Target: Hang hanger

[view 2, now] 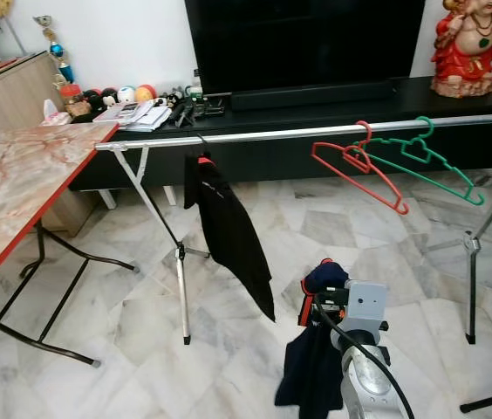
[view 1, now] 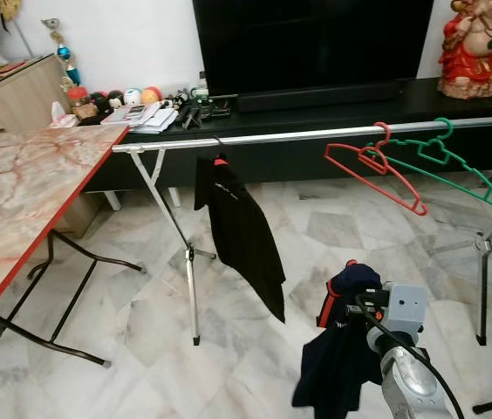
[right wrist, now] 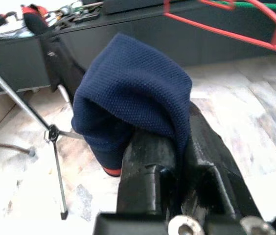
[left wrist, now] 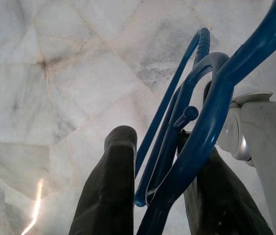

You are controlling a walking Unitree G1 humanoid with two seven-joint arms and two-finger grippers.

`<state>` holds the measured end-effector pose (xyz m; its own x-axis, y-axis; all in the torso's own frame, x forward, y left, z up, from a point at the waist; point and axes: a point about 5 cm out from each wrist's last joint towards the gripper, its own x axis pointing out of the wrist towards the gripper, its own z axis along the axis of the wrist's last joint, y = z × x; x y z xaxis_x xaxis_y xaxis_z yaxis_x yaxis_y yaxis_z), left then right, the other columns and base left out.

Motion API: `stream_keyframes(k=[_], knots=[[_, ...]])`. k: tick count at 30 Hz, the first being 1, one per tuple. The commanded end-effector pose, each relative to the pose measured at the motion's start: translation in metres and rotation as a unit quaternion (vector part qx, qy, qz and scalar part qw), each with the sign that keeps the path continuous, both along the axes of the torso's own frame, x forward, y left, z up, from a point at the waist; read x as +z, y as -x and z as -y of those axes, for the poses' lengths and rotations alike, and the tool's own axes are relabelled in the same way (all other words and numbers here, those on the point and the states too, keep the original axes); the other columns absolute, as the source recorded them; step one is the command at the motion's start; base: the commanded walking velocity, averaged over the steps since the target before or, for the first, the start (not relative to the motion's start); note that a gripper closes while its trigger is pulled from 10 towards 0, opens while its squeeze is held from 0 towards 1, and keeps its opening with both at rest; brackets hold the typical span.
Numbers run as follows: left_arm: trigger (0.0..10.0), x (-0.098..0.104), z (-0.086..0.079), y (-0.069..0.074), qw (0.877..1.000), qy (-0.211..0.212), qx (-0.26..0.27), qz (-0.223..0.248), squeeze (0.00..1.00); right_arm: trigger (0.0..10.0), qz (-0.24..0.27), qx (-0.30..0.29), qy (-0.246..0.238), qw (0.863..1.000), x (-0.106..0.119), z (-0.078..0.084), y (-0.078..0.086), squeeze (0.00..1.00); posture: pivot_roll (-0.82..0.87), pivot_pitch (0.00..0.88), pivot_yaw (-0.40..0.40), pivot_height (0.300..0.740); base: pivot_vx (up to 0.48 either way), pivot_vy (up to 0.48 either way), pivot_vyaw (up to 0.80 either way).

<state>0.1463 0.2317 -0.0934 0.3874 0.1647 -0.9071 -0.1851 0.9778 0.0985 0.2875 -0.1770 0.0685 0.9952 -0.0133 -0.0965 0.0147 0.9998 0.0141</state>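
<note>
Between the two black fingers (left wrist: 109,191) of the left hand (left wrist: 157,196) sits a blue plastic hanger (left wrist: 192,132), its curved bars and hook rising out past the fingertips over the pale marble floor (left wrist: 55,73). The fingers are clenched on it, one on each side of the bars.

The right hand (right wrist: 177,196) is raised in front of the robot and grasps a navy garment (view 1: 338,358), which drapes over the fingers and hangs down below the wrist; a red trim shows at its top in the head views. The right wrist view shows the knit fabric bunched over the fingertips and pinched between them, a detail the head views cannot resolve.

Beyond, a silver clothes rail (view 1: 272,137) on tripod legs crosses the room. A black garment (view 1: 242,231) hangs from it on a hanger near its left end, and a red hanger (view 1: 377,175) and a green hanger (view 1: 451,161) hang side by side, overlapping, towards its right end. To the left stands a marble-patterned surface with a red edge (view 1: 19,201). Behind the rail a low black TV cabinet (view 1: 455,96) carries a television (view 1: 311,39), small clutter and a red and gold statue (view 1: 481,44).
</note>
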Motion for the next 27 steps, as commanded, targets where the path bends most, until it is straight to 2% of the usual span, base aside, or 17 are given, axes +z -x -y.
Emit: stream_keyframes(k=[1,12,16,21,27], knots=[[10.0,-0.001,-0.008,0.007,1.0,-0.011,0.008,-0.007,0.0,10.0,0.023,0.024,0.002,0.999,0.011,-0.014,-0.007,0.0,-0.08,0.0,0.098,0.74,0.0,0.48,0.0],[10.0,0.001,-0.018,0.011,1.0,-0.015,0.018,-0.008,0.0,10.0,0.035,0.024,0.015,0.999,0.021,-0.008,-0.015,0.0,-0.08,0.0,0.083,0.74,0.0,0.48,0.0],[10.0,-0.002,-0.022,0.022,0.999,-0.015,0.031,-0.019,0.0,10.0,0.034,0.009,0.018,0.999,0.023,-0.001,-0.016,0.0,-0.08,0.0,0.072,0.74,0.0,0.478,0.0],[10.0,-0.002,-0.032,0.034,0.999,-0.019,0.042,-0.026,0.0,10.0,0.046,0.011,0.02,0.999,0.03,-0.006,-0.024,0.0,-0.05,0.0,0.059,0.74,0.0,0.476,0.0],[10.0,-0.001,-0.036,0.034,0.998,-0.019,0.055,-0.02,0.0,10.0,0.046,0.023,0.021,0.998,0.032,-0.012,-0.028,0.0,-0.02,0.0,0.043,0.74,0.0,0.476,0.0]])
